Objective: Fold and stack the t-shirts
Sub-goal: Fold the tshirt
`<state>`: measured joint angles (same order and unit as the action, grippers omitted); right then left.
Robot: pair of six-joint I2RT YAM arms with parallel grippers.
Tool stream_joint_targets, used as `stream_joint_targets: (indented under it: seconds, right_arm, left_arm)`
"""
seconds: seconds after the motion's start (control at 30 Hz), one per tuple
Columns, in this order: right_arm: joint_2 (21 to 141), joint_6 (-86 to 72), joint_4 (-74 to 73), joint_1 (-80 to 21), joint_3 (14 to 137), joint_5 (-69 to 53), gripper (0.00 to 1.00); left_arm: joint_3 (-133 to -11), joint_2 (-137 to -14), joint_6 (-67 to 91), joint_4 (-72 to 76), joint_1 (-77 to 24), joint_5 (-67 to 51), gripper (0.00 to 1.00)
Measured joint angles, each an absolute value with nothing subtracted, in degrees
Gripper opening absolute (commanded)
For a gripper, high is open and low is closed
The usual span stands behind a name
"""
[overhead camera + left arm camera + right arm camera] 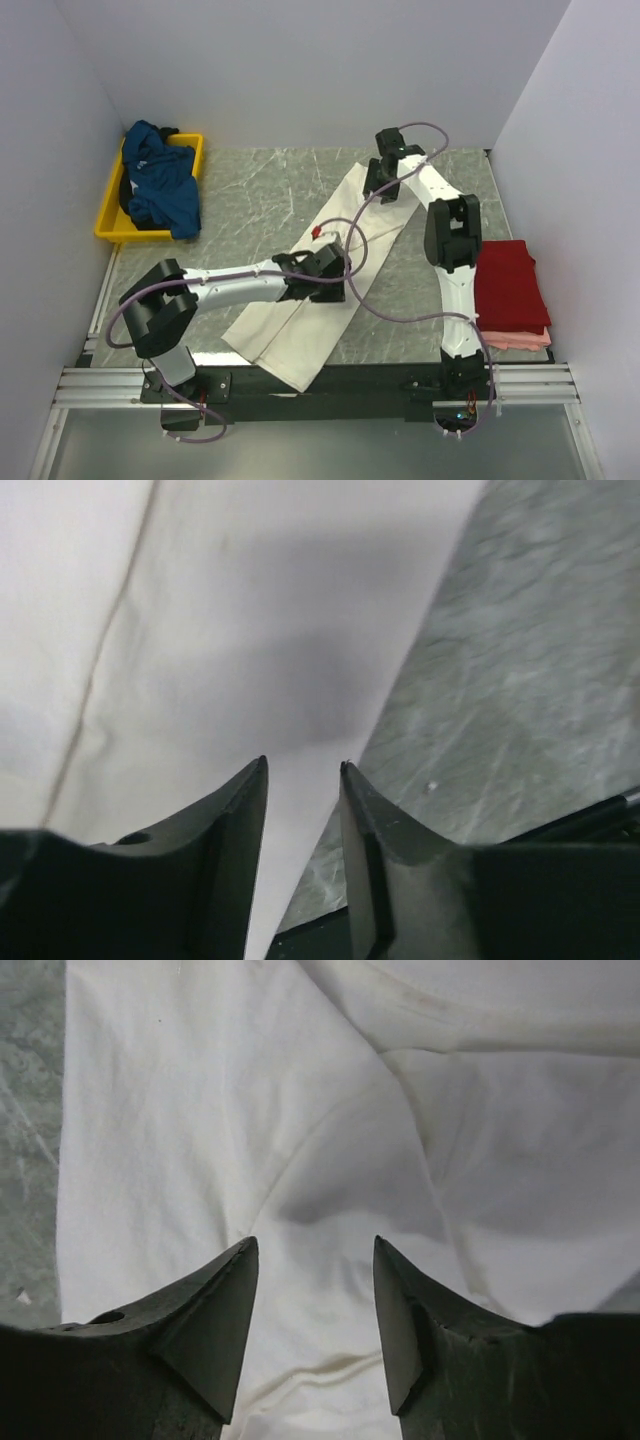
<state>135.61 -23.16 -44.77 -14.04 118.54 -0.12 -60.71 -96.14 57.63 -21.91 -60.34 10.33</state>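
The cream-white t-shirt point(290, 330) lies in a long folded strip, running diagonally from the far middle to the near edge of the table. My left gripper point(335, 262) hovers over its right edge at mid-length, jaws open, with cloth point(250, 660) below them. My right gripper point(385, 180) is over the far end of the strip, jaws open above wrinkled cloth point(250, 1110). The red t-shirt point(510, 285) lies folded on the pale pink one point(520, 341) at the right. The dark teal-blue t-shirt point(160, 185) is crumpled in the tray.
A yellow plastic tray point(110, 225) stands at the far left. White walls close in the left, back and right sides. The grey marbled table top point(250, 200) shows between tray and shirt. Purple cables hang from both arms.
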Motion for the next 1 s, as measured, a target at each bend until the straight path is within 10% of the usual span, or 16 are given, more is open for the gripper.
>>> stream_joint_targets:
  seconds: [0.3,0.63,1.0]
  right_arm:
    - [107.35,-29.89,-38.63,-5.43,92.42,-4.75,0.59]
    - [70.43,-39.72,-26.06,-2.74,52.95,-8.91,0.63]
    - [56.58,-40.36,-22.68,-2.31,42.72,-10.85,0.63]
  left_arm:
    - [-84.66,-102.15,37.52,-21.21,-53.36,15.00,0.80]
    - [-109.73,-126.93,17.30,-21.52,-44.01,9.26,0.91]
    - [-113.34,-135.09,7.31,-21.43,-43.13,6.61,0.98]
